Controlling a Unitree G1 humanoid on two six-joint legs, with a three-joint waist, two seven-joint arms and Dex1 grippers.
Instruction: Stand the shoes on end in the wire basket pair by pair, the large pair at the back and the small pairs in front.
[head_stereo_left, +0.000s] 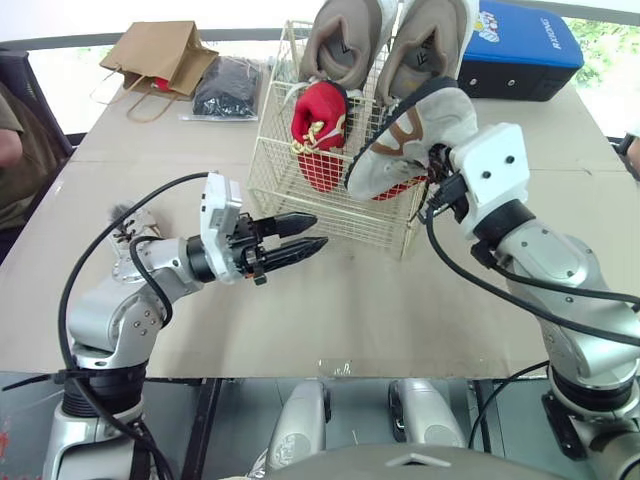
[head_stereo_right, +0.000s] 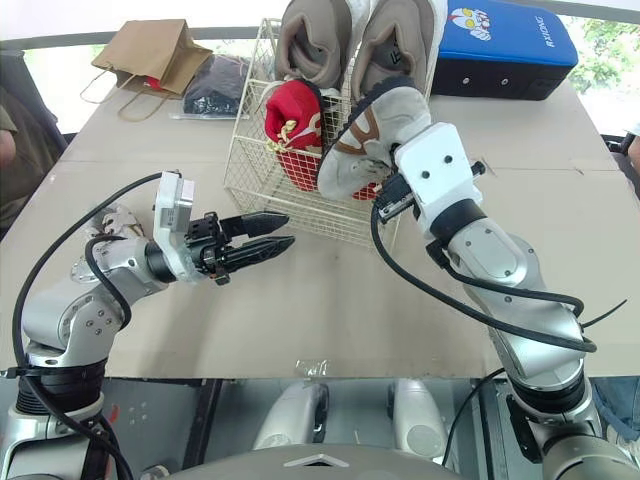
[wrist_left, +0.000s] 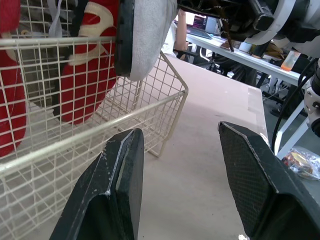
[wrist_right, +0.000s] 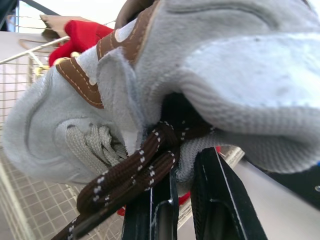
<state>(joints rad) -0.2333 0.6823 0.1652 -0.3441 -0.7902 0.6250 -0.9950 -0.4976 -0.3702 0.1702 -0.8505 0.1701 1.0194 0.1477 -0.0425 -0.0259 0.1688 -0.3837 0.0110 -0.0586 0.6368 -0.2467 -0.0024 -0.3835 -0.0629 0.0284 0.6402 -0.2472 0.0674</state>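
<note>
At the far left edge you see a person's arm (head_stereo_left: 10, 150). On the tan table (head_stereo_left: 300, 320), at the back left, lies one brown paper bag (head_stereo_left: 160, 50). Just beside it lies one black bundle in clear plastic (head_stereo_left: 228, 88). Nearer to you, one small pale shoe with laces (head_stereo_left: 130, 225) lies on the table, partly hidden behind the left arm. Its exact colour I cannot tell.

The left gripper (head_stereo_left: 319, 231) hovers low over the table. It points toward the front left of the basket, near it but not touching. Its two fingers stand a little apart, and there is nothing between them.

The cream wire basket (head_stereo_left: 330, 215) stands in the middle of the table, and you can count five shoes at it. Two large taupe shoes (head_stereo_left: 345, 40) stand on end, side by side, at the back. Two small red shoes with cream laces (head_stereo_left: 320, 135) are in front of them. One stands at the left, and the second is mostly hidden behind the shoe that the robot carries.

This fifth one is a small grey suede shoe with brown trim (head_stereo_left: 415, 135). It hangs tilted, toe down, over the front right part of the basket. The right gripper (wrist_right: 187, 162) has its fingers pressed almost together on the shoe's opening edge, beside the dark brown lace. Whether the toe rests on the basket floor, I cannot tell.

At the back right lies one blue hard case (head_stereo_left: 520, 40).
</note>
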